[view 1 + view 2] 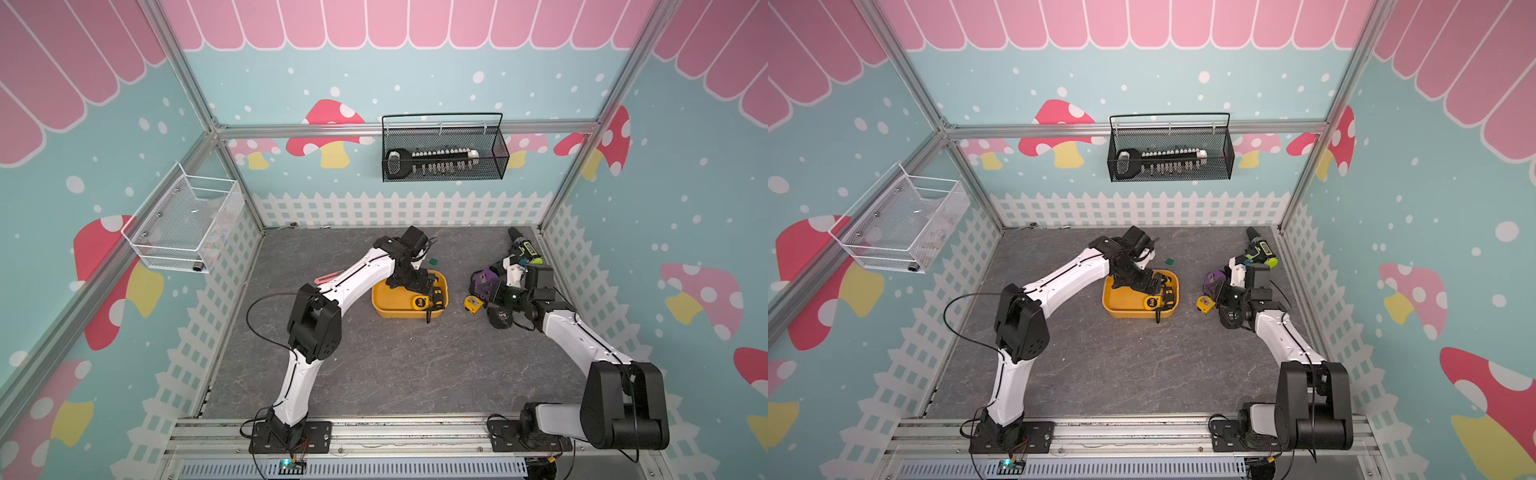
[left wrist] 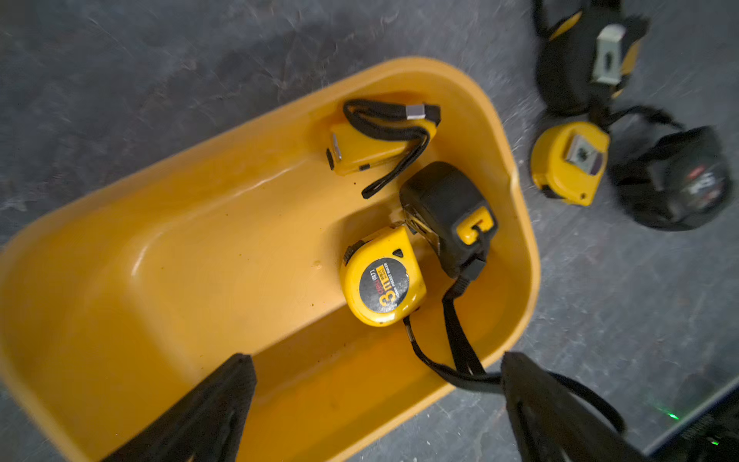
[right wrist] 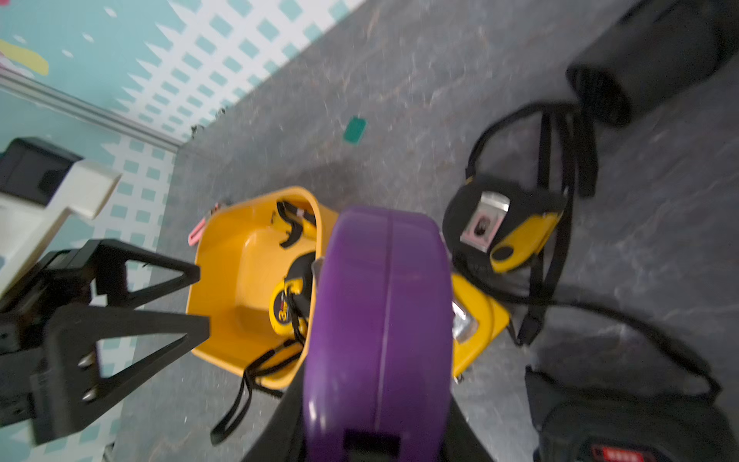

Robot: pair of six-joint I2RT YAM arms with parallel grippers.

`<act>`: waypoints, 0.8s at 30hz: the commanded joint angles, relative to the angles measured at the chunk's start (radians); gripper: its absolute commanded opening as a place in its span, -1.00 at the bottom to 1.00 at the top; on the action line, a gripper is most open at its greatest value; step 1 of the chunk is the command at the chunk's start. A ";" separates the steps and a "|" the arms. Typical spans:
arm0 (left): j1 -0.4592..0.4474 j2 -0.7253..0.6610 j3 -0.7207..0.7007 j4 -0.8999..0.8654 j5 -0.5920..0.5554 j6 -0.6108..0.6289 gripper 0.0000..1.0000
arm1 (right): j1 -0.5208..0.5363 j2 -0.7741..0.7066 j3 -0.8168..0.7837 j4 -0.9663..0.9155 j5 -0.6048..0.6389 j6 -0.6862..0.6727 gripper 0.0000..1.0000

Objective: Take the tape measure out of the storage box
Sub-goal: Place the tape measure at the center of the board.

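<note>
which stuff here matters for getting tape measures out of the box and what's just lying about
Job: storage box; 3 m tape measure, black tape measure and strapped tape measure inside it; open left gripper; purple tape measure in right gripper.
Lying about: drill; green chip; black wire basket; white mesh basket.

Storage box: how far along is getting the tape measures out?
Done: a yellow tape measure and darker ones lie on the table outside the storage box. In hand: the right gripper holds a purple tape measure, clear of the box; the left gripper hangs open over it. Left: three tape measures inside.
</note>
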 commanded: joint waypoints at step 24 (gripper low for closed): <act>-0.015 0.253 0.355 -0.041 -0.103 -0.024 0.98 | 0.069 0.131 0.025 -0.415 -0.053 -0.233 0.32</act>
